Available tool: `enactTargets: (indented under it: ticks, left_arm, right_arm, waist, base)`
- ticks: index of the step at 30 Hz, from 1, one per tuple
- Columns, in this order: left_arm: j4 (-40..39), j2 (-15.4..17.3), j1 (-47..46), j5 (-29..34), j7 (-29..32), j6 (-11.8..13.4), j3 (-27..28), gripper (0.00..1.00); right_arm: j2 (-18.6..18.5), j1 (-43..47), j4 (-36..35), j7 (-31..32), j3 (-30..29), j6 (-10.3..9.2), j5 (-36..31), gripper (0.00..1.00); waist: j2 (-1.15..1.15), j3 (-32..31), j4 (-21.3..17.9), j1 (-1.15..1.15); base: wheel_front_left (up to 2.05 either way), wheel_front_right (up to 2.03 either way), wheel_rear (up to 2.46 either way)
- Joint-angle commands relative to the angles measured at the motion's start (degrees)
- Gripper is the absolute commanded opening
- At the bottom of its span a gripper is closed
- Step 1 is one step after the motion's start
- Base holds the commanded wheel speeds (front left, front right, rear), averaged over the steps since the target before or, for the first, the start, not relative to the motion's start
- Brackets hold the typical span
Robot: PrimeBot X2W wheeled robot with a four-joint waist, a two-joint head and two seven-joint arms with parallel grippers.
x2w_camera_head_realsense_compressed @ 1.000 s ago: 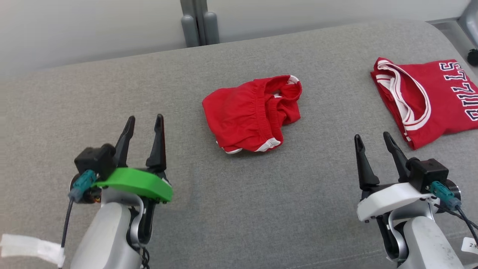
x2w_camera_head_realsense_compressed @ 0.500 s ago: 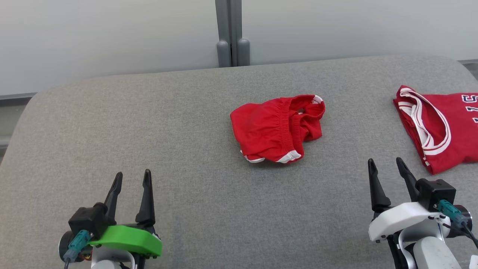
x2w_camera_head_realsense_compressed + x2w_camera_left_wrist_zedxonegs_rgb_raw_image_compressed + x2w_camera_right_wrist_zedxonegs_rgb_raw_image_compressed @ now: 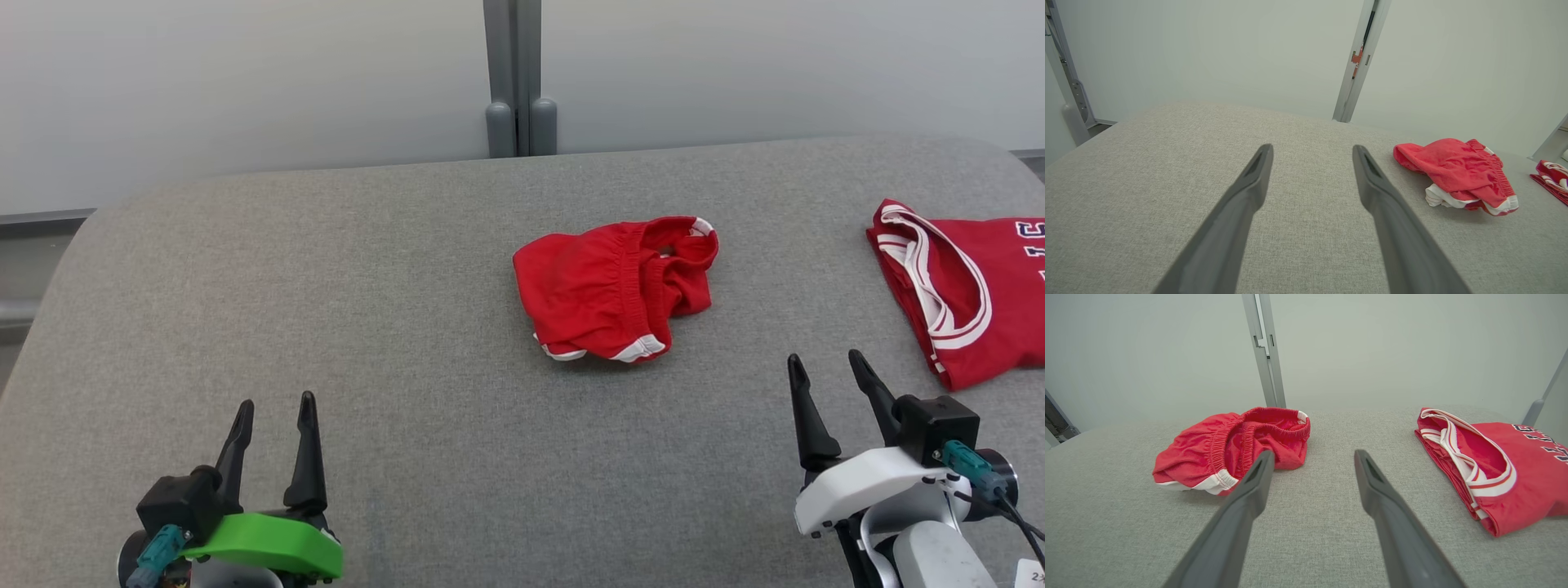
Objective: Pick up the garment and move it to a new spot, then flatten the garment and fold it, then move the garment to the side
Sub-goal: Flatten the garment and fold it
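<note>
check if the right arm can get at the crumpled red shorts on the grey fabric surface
Probably yes. The right gripper is open and empty, the crumpled red shorts lie ahead to its left, with bare grey fabric surface between; the folded red jersey sits off to its right.

Found crumpled red cloth shorts centrally on grey fabric surface; noted folded red lettered jersey well apart rightward.

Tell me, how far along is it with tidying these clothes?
Possibly done: a red jersey lies folded at the right of the grey cushion. In hand: nothing; the left gripper and right gripper are both open, short of the red shorts. Left: the shorts lie crumpled mid-cushion, so picking up, flattening, folding and moving aside are all to come.
</note>
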Motion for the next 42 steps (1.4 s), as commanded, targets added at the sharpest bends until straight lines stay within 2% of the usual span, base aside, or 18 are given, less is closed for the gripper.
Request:
enactTargets:
  ticks: [1,15,17,23,27,32,38,42]
  left_arm:
    - [0.2,0.0,0.4,0.2,0.0,-0.2,0.3,1.0]
    - [0.8,-0.3,-2.5,0.8,0.0,-1.1,-2.7,1.0]
    - [1.5,-0.4,-3.9,0.4,0.0,-1.1,-4.7,1.0]
    - [4.6,2.7,-12.0,-3.8,1.6,-1.2,-17.0,1.0]
    - [6.5,3.8,-18.2,-6.4,2.1,-1.2,-23.4,1.0]
    - [10.3,3.5,-24.9,-9.4,2.5,-1.2,-30.1,1.0]
    - [17.1,2.9,-29.8,-11.7,3.5,-1.2,-34.1,1.0]
    - [22.4,2.5,-31.8,-12.0,5.7,-0.3,-34.2,1.0]
  right_arm:
    - [-0.3,-0.2,-0.1,0.1,0.0,-0.07,0.2,1.0]
    - [-0.7,-2.1,-0.4,-0.3,0.9,-0.07,0.7,1.0]
    - [-0.6,-2.2,-0.3,-0.3,0.9,-0.07,0.9,1.0]
    - [-0.5,-3.1,-0.4,-0.4,1.3,-0.07,1.3,1.0]
    - [-0.2,-4.2,0.0,-0.7,2.1,-0.07,1.7,1.0]
    - [0.3,-5.7,0.5,-1.4,2.9,-0.07,2.0,1.0]
    - [0.9,-7.0,1.2,-2.4,3.6,-0.07,2.6,1.0]
    - [1.2,-7.4,1.9,-3.1,3.5,-0.07,3.0,1.0]
  waist:
    - [0.0,0.1,0.1,0.0]
    - [0.0,2.2,-0.1,0.0]
    - [0.0,2.7,-0.4,0.0]
    - [0.0,4.5,-2.1,0.0]
    - [0.0,5.9,-4.4,0.0]
    - [0.0,8.0,-8.5,0.0]
    - [0.0,10.5,-14.2,0.0]
    - [0.0,11.9,-17.5,0.0]
  base:
    - [0.0,0.0,0.0]
    - [0.0,0.0,0.0]
    - [0.0,0.0,0.0]
    - [0.0,0.0,0.0]
    - [0.0,0.0,0.0]
    - [0.0,0.0,0.0]
    - [0.0,0.0,0.0]
    - [0.0,0.0,0.0]
